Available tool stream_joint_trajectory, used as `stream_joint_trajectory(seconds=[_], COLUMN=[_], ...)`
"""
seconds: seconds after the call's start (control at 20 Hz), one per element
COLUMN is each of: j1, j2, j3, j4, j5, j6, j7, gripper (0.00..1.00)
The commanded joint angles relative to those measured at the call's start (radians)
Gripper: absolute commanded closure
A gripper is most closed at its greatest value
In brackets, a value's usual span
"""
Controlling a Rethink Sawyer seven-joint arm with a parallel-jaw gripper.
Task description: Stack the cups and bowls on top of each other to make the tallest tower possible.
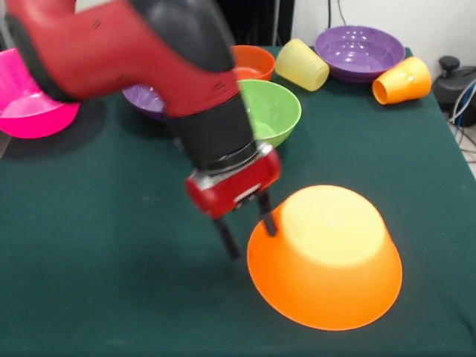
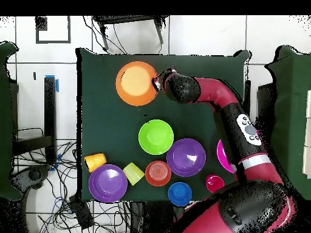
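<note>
The big orange-yellow bowl (image 1: 327,256) (image 2: 136,83) lies upside down on the green cloth. My gripper (image 1: 253,242) (image 2: 159,82) is open at its edge. One finger (image 1: 266,214) stands against the bowl's sloping wall and the other is outside it on the cloth side. Nothing is held. The lime green bowl (image 1: 271,111) (image 2: 156,136) sits upright behind the gripper. A yellow cup (image 1: 301,65) (image 2: 133,173) and an orange cup (image 1: 401,80) (image 2: 95,162) lie on their sides beside a purple bowl (image 1: 359,52) (image 2: 108,183).
A small orange bowl (image 1: 253,61) (image 2: 158,173) and a second purple bowl (image 1: 145,100) (image 2: 186,157) are partly behind my arm. The pink bowl (image 1: 30,104) (image 2: 223,155) sits at the table edge. A blue bowl (image 2: 180,193) and a red cup (image 2: 214,182) are near the robot's base.
</note>
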Motion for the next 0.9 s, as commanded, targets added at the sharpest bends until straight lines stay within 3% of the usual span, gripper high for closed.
stream_joint_trajectory(seconds=[0.05,0.3,0.4,0.5,0.7,0.9], j1=[0.124,0.174,0.199,0.227,0.293,0.314], j2=[-0.312,-0.393,-0.427,-0.444,-0.453,-0.44], j3=[-0.201,-0.227,-0.245,-0.291,-0.407,-0.454], j4=[0.154,0.164,0.174,0.205,0.303,0.39], j5=[0.033,0.058,0.073,0.1,0.172,0.222], j6=[-0.003,0.051,0.07,0.065,-0.013,-0.122], j7=[0.406,0.471,0.522,0.634,0.889,0.986], gripper=[0.0,0.0,0.0,0.0,0.0,0.0])
